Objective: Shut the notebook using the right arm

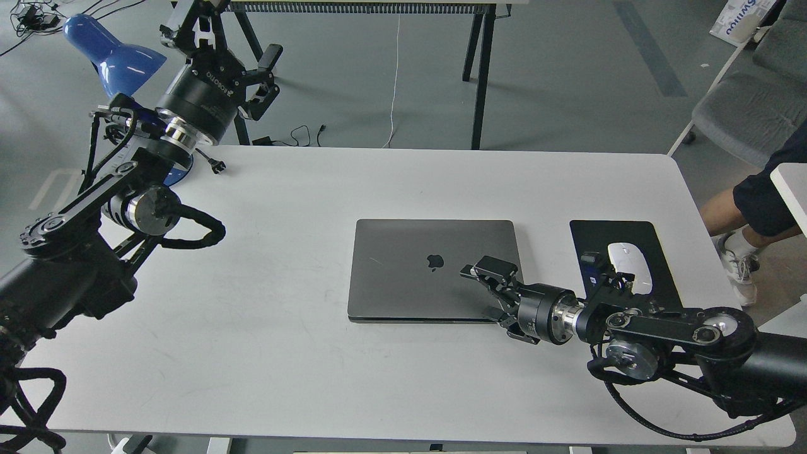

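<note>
From the head view, a white desk (265, 328) is seen on a grey floor (567, 75), with black trestle legs (482, 75) and grey chairs (744, 113) behind it; one notebook (410, 271), one black mouse pad (662, 239), one white mouse (630, 265) and one blue lamp (107, 53) are counted. The notebook is laid flat and closed at the desk's middle, logo up, its long axis running left to right; the right hand (488, 293) is held with fingers spread over its right edge, and the left hand (261, 82) is raised, fingers parted, empty.

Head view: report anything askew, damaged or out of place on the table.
Nothing stands out. The notebook lies shut and flat, about square to the table edge. The right claw hangs open over its right edge. The white mouse sits on the mouse pad. No spills or damage show.
</note>
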Motion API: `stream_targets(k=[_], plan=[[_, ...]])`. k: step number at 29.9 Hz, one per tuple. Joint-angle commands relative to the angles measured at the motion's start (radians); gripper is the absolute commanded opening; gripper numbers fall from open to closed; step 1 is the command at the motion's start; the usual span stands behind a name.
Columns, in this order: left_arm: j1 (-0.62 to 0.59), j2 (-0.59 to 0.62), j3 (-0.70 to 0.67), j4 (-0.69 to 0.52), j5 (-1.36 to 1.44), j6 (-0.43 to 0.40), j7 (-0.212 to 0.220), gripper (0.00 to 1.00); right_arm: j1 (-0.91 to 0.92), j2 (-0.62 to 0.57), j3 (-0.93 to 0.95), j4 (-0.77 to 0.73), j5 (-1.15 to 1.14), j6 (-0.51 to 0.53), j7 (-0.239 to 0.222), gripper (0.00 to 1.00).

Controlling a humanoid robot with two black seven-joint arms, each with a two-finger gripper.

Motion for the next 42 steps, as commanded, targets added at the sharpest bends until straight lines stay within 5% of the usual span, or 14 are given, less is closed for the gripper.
stream_targets(k=[1, 9, 29, 42], plan=[[0.000, 0.000, 0.000, 0.000, 0.000, 0.000, 0.000, 1.00, 0.036, -0.009, 0.006, 0.038, 0.002, -0.001, 0.000, 1.00], [0.000, 0.000, 0.000, 0.000, 0.000, 0.000, 0.000, 1.00, 0.086, -0.045, 0.019, 0.063, 0.004, -0.001, 0.000, 1.00], [0.000, -0.001, 0.000, 0.000, 0.000, 0.000, 0.000, 1.00, 0.100, -0.219, 0.423, 0.081, 0.005, 0.057, -0.002, 1.00], [0.000, 0.000, 0.000, 0.000, 0.000, 0.000, 0.000, 1.00, 0.154, -0.242, 0.509, -0.087, 0.120, 0.082, -0.002, 1.00]])
